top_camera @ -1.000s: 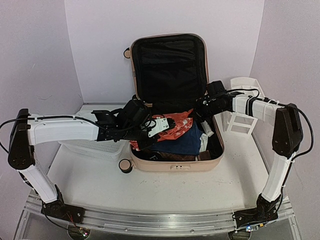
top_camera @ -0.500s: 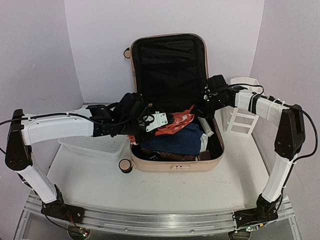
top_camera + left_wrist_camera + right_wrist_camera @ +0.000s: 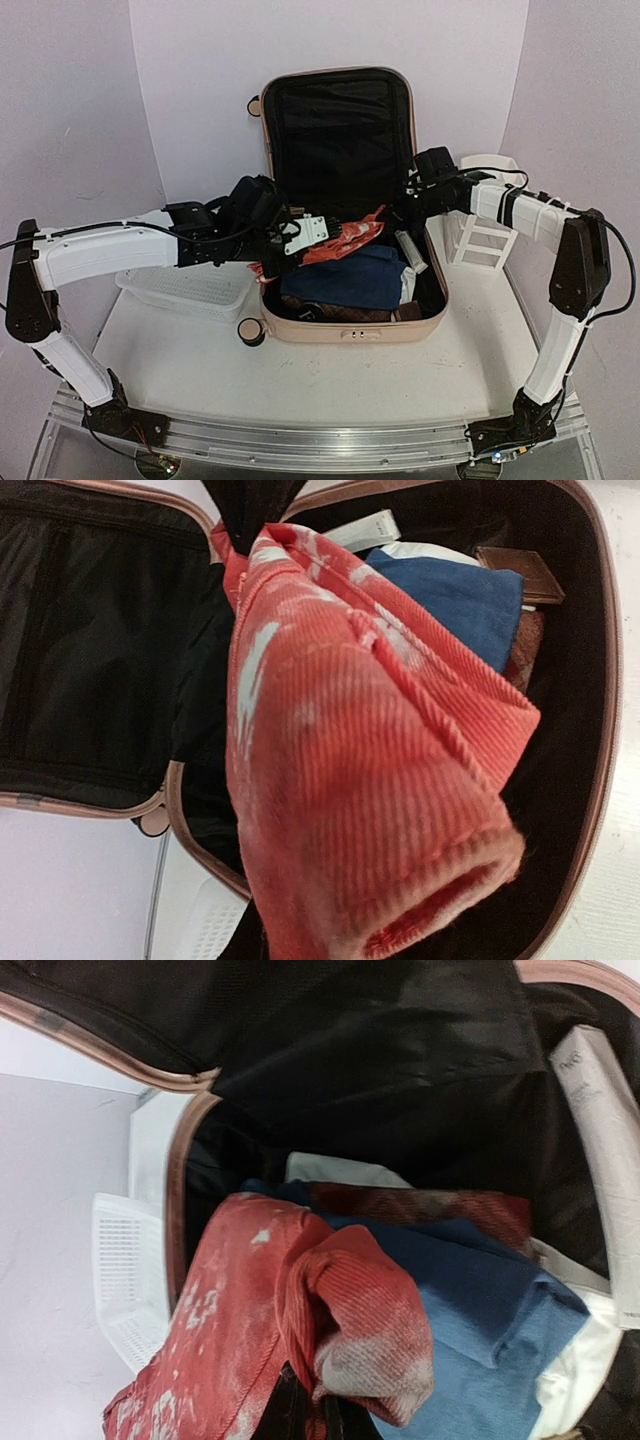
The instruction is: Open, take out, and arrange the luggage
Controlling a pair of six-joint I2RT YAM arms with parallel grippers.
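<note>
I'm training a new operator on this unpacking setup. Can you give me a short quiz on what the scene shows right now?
1. True or false: the luggage is zipped shut.
2. What are the left gripper and the right gripper both clamped on? A. a shoe B. the red ribbed cloth C. an umbrella
3. Fill in: the white mesh basket sits on the table at the luggage's ____ side, under the left arm.

Key: 1 false, it stands open. 2 B. 3 left.
</note>
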